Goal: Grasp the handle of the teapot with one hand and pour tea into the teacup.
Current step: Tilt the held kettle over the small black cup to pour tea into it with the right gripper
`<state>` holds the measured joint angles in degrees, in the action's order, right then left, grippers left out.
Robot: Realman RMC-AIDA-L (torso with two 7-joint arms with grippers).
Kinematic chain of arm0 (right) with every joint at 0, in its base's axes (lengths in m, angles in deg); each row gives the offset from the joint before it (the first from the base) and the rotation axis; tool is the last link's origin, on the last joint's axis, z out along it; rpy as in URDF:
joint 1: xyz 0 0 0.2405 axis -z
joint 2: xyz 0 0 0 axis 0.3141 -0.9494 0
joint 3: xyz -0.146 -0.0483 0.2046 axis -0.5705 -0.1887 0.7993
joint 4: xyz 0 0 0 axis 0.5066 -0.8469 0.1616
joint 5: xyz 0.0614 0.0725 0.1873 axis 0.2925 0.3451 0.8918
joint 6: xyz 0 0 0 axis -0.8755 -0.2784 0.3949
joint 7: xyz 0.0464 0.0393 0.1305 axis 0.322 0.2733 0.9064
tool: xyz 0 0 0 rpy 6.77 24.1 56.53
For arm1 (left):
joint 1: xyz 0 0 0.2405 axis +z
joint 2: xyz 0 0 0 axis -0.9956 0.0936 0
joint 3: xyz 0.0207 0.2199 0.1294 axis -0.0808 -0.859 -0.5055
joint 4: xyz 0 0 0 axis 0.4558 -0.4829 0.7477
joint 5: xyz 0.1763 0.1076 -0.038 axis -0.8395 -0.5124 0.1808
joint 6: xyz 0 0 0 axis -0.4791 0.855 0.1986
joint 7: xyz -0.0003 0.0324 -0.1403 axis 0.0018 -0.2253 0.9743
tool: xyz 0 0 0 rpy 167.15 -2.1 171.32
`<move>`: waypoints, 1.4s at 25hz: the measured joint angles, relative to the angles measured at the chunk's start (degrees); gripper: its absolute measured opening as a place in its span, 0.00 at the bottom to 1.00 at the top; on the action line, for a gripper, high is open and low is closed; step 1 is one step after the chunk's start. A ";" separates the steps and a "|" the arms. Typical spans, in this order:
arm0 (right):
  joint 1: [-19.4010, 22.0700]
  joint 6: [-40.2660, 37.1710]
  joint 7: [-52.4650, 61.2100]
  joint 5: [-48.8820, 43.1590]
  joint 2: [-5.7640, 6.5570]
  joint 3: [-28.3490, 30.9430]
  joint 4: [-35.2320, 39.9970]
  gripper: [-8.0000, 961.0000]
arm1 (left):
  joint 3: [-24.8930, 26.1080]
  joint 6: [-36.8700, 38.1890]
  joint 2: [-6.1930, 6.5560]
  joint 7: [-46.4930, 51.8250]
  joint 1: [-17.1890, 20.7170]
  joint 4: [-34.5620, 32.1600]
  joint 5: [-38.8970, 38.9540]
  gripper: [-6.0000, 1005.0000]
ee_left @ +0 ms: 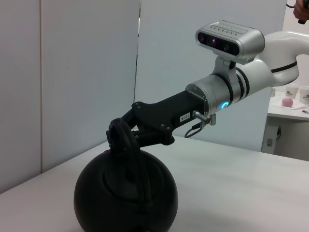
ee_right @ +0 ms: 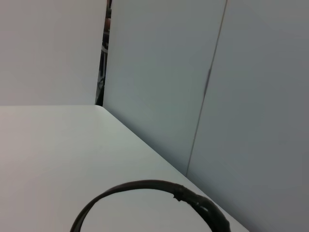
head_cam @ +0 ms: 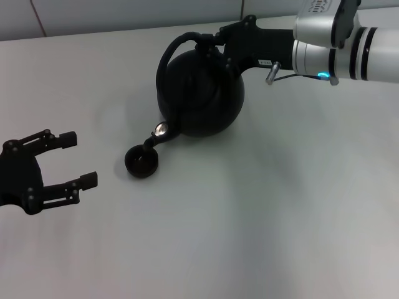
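Note:
The matte-black teapot (head_cam: 202,93) is held over the far middle of the table, tipped toward me with its short spout (head_cam: 159,132) pointing down just above the far rim of the tiny black teacup (head_cam: 141,162). My right gripper (head_cam: 209,45) reaches in from the right and is shut on the arched handle (head_cam: 169,53) near its top. The left wrist view shows that gripper (ee_left: 123,133) on the handle (ee_left: 131,157) above the pot (ee_left: 125,198). The right wrist view shows only an arc of the handle (ee_right: 145,185). My left gripper (head_cam: 81,159) is open and empty, left of the cup.
The white table (head_cam: 262,218) carries only the cup. A pale panelled wall (ee_left: 72,72) stands behind the table's far edge. A side table with small items (ee_left: 289,104) stands far off in the left wrist view.

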<state>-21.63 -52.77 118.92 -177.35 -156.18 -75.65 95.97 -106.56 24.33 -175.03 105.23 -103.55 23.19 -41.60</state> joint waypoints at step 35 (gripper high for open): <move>-0.85 3.08 -0.80 0.32 -0.10 -4.73 3.69 0.15 | 0.00 -0.63 0.35 0.01 0.03 0.08 0.00 0.85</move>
<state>-22.48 -49.69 118.12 -177.03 -156.29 -80.37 99.66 -106.56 23.70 -174.68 105.24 -103.52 23.27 -41.61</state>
